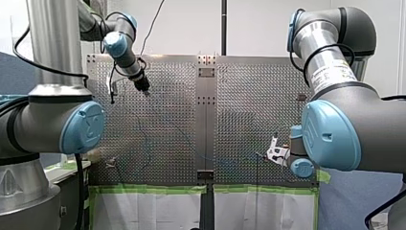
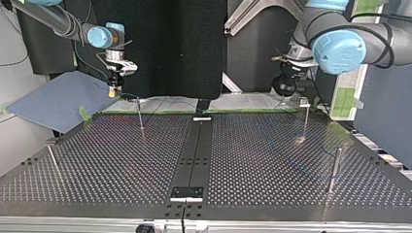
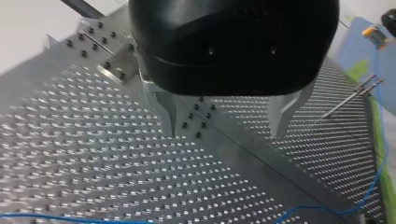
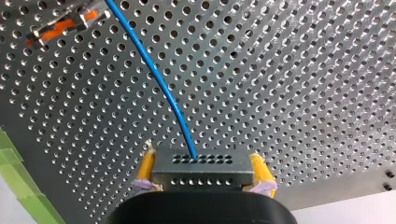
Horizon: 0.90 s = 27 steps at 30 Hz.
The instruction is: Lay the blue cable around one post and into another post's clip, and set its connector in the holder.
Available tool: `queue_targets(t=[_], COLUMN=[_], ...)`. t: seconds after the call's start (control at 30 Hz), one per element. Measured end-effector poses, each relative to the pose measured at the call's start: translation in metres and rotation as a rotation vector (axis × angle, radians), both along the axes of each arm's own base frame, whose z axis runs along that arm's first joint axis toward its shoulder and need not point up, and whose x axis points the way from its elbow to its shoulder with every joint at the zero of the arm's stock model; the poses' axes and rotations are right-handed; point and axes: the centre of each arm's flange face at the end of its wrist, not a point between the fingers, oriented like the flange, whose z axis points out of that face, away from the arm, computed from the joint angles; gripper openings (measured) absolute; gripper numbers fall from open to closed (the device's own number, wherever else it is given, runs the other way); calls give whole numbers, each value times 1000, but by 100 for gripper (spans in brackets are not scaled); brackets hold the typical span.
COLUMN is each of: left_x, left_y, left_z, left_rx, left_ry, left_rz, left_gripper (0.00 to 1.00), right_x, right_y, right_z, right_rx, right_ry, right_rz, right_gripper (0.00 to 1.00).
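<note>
We held the connector point(image 4: 203, 170) tight in our right gripper point(image 4: 203, 163). Its yellow pads point(image 4: 147, 165) were pressed on both sides of the little grey block. The blue cable point(image 4: 154, 74) came out of the block's front and ran away over the table point(image 4: 303, 93), which is full of holes. It went toward a small clear and orange piece point(image 4: 60, 25), and we could not tell what that piece was. In the top view our right gripper point(image 2: 114, 91) hung above the far edge of the table at the view's left. The cable there point(image 2: 160, 99) passed close by the top of a thin post point(image 2: 140, 114), but we could not tell if it touched it. Two more posts point(image 2: 305, 119) point(image 2: 335, 167) stood at the view's right. Our left gripper point(image 3: 229, 121) hung over the table with its metal fingers point(image 3: 168, 112) spread apart and nothing between them. Some loose cable point(image 3: 373, 182) lay on the table beside it. We think we were at the start of the job: the connector was picked up, but the cable lay loose and was not yet in any clip. We could not tell which part was the holder. Next, we think the right arm should carry the connector so the cable bends around one post. It should move slowly and keep a firm hold. The left gripper could come down and grab the loose cable to press it into a clip.
</note>
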Motion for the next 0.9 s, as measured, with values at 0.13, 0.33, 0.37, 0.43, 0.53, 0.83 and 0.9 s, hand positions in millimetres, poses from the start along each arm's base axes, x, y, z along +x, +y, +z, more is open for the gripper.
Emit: queue_targets(t=[0.13,0.33,0.37,0.43,0.53,0.83,0.9], left_x=[5,13,14,16,17,8,3], left_y=[-11,-30,-35,-43,-56,-92,-101], left_z=[-15,-36,-40,-47,-59,-103,-116], left_rx=[16,44,47,52,62,85,88], left_ry=[5,2,1,0,-1,22,32], left_rz=[-5,-27,-38,-56,-95,-212,-244], left_gripper=[96,96,96,96,96,96,96], right_x=[0,0,0,0,0,0,0], right_y=[0,0,0,0,0,1,0], right_z=[0,0,0,0,0,0,0], right_rx=[0,0,-1,-1,-1,4,5], right_ry=[0,0,0,0,0,3,4], right_rz=[0,0,0,0,0,-1,-1], right_gripper=[2,2,2,2,2,2,2])
